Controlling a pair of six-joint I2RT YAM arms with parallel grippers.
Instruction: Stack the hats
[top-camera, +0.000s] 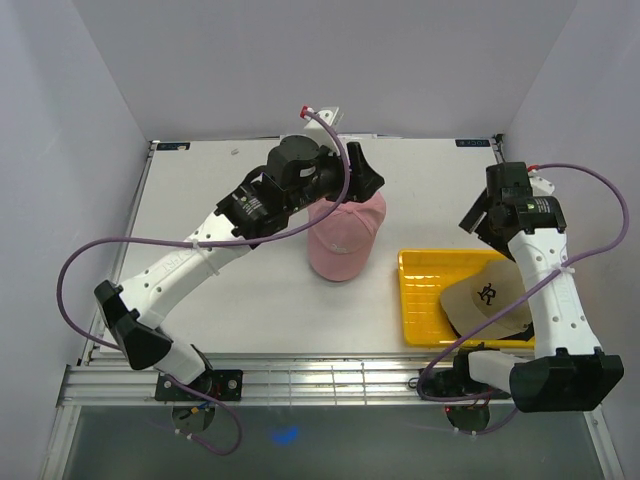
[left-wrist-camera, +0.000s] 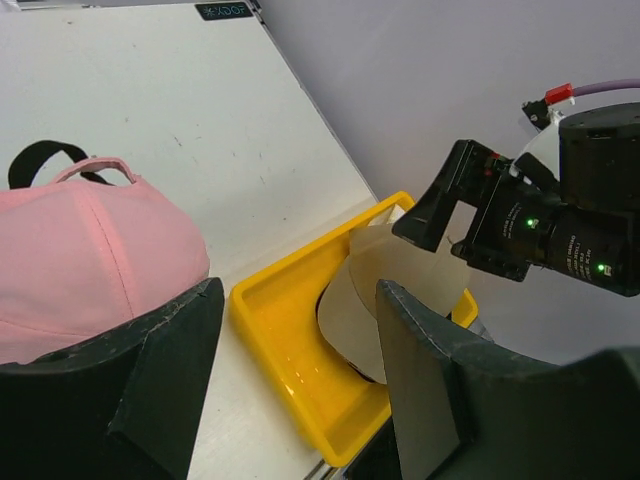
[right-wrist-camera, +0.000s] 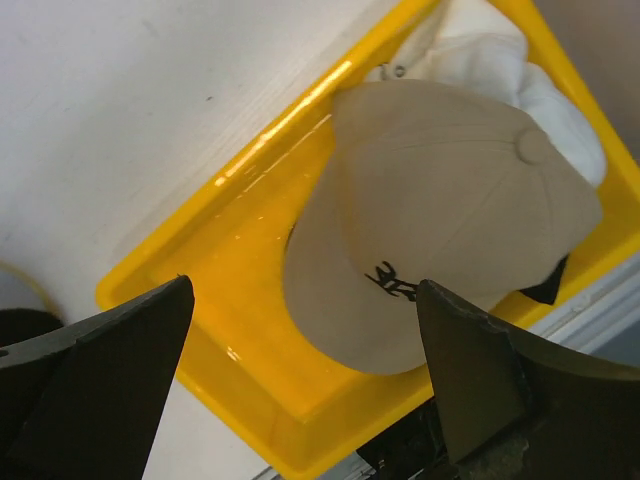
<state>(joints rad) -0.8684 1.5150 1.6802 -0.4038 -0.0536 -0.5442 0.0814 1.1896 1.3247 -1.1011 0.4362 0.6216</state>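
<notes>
White surface (top-camera: 230, 300) carries everything. Yellow tray (top-camera: 415, 300) at its right near edge holds the pile: tan cap (top-camera: 488, 300) uppermost, white cap (right-wrist-camera: 500, 60) under it, and lower down a black sliver (right-wrist-camera: 552, 285), likely the fourth cap. Pink cap (top-camera: 345, 240) sits alone mid-surface, well apart from the tray. My left jaws are released and empty, high above the pink crown. My right jaws gape wide above the tan cap, gripping nothing. My reading: pink goes next. Straddle the crown squarely, pinch the fabric firmly, lift clear of the tray rim, lower crown over crown, brims aligned.
</notes>
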